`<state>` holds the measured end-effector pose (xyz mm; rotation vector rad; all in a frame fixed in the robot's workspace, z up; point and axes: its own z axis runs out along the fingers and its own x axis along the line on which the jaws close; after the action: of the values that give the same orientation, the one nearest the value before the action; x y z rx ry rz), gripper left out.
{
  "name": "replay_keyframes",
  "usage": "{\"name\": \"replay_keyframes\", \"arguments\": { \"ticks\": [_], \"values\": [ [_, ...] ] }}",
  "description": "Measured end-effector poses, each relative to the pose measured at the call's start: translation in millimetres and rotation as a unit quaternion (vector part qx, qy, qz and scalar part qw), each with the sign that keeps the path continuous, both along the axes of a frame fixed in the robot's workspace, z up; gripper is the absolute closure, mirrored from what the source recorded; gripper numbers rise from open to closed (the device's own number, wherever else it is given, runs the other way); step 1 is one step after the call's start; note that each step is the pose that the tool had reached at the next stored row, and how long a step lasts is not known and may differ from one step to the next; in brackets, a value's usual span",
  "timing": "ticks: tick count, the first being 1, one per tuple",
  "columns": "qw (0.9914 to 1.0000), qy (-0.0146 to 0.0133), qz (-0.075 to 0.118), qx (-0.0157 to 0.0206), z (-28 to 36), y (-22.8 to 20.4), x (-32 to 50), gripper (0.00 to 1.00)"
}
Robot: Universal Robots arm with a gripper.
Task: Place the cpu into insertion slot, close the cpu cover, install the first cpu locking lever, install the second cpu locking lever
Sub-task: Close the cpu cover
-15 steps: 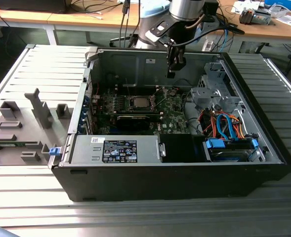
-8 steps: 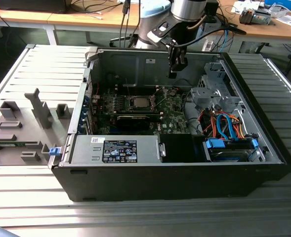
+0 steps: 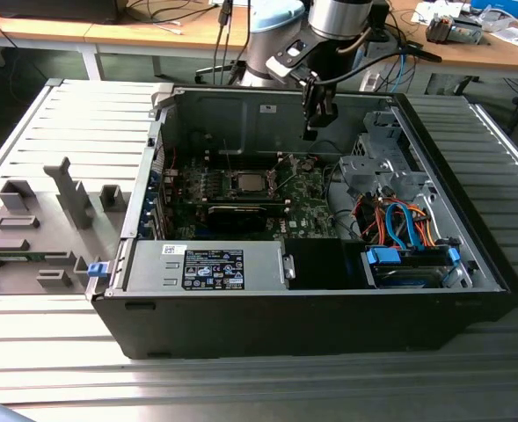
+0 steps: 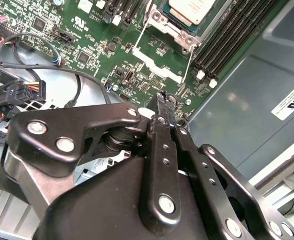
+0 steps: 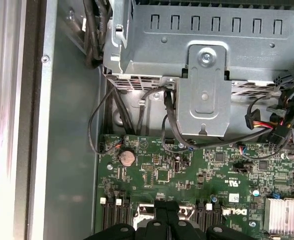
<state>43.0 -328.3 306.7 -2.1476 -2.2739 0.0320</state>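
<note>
Hovering above the green motherboard [image 4: 87, 45], gripper [image 4: 164, 99] pinched together and empty, cpu [image 4: 190, 10] lying in the insertion slot [image 4: 184, 37] nearby.

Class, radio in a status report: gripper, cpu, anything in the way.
Gripper shut, empty, hanging over the motherboard. Cpu seated in the insertion slot. Nothing between them.

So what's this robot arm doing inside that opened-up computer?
It is fitting a processor into the computer case. The cpu already sits in the insertion slot on the green board. The arm's gripper hangs above the board, off to one side of the slot, shut and holding nothing.
</note>
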Motion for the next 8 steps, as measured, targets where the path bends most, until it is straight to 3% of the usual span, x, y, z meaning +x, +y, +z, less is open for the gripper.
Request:
{"name": "replay_keyframes", "arguments": {
  "ticks": [8],
  "values": [
    [1.00000, 0.0000, 0.000, 0.0000, -1.0, 0.0, 6.2, 0.89]
  ]
}}
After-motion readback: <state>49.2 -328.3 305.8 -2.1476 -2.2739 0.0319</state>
